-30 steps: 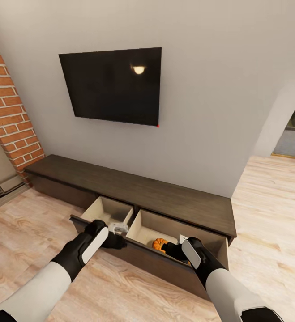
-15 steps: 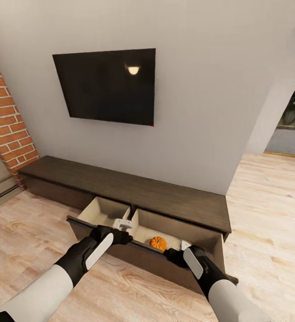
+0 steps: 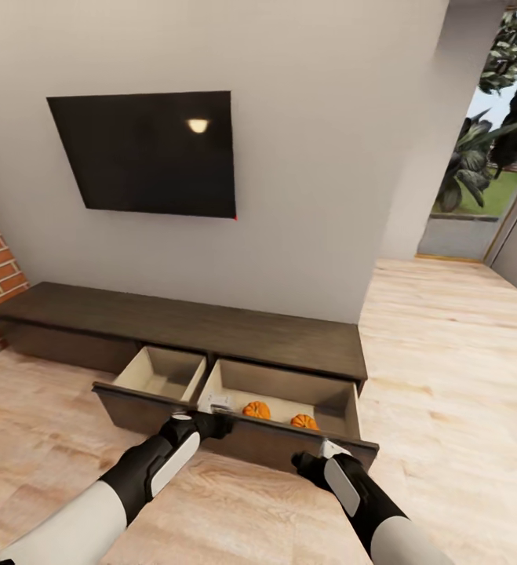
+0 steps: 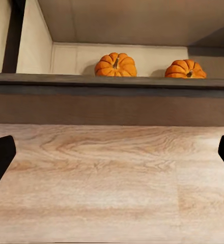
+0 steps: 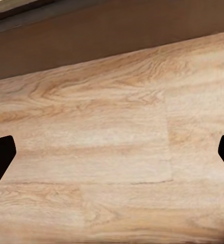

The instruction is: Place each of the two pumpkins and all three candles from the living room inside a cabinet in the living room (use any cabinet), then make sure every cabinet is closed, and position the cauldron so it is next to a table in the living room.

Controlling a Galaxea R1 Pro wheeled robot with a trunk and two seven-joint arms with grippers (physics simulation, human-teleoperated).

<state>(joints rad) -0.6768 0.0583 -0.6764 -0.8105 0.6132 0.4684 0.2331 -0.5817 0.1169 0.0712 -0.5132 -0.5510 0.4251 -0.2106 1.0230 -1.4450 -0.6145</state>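
Orange pumpkins [image 3: 256, 410] [image 3: 304, 421] sit apart inside the right pulled-out drawer [image 3: 288, 444] of the dark cabinet [image 3: 172, 322]. Left gripper [image 3: 216, 424] at the drawer front, right gripper [image 3: 305, 463] just before it; both spread wide, empty. Plank floor [image 3: 446, 377] beneath.

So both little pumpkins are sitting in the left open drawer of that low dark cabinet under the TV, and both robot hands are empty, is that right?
Not quite: the two pumpkins sit in the right open drawer, not the left drawer, as the head view shows. The rest holds: the left gripper and right gripper hold nothing.
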